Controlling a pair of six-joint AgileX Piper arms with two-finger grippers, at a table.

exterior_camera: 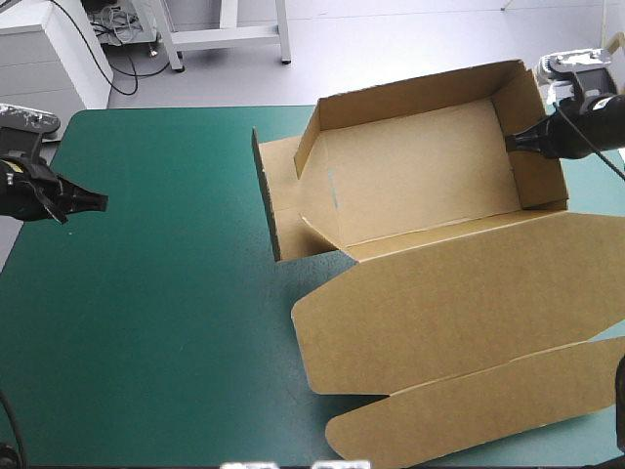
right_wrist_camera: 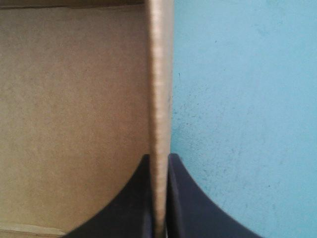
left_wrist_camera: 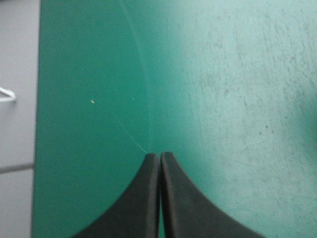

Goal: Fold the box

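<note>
Flat lid (exterior_camera: 469,303) fronts brown box (exterior_camera: 420,176), walls raised.

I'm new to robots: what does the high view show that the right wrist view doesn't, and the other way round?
Only the high view shows the whole box: an open tray with its lid lying flat toward the near edge, and the left claw, shut, far off to the left. Only the right wrist view shows, close up, the thin edge of one wall pinched between the black fingers. Both show the right claw holding the box's right wall, and the teal-green cover.
</note>
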